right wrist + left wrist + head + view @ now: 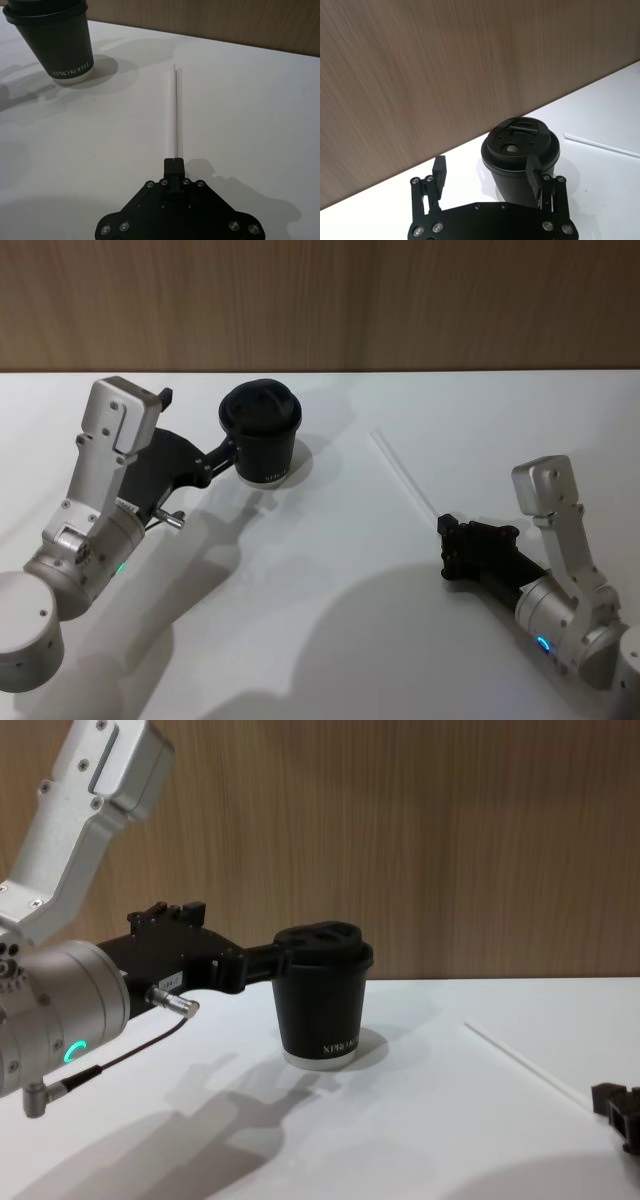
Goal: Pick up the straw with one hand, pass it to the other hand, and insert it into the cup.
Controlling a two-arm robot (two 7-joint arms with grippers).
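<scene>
The black lidded cup (262,435) stands upright at the back left of the white table (330,620). My left gripper (222,452) is open at the cup's left side, level with the lid. In the left wrist view one finger (534,176) overlaps the cup (520,150) and the other stands well clear of it. The thin white straw (405,478) lies flat on the table to the right of the cup. My right gripper (446,528) is low at the straw's near end. Its fingers (173,161) are shut on that end of the straw (174,110).
A brown wooden wall (400,300) runs along the table's far edge, just behind the cup. A thin dark cable with a metal plug (175,1003) hangs under my left wrist. Bare white tabletop lies between the two arms and in front of the cup.
</scene>
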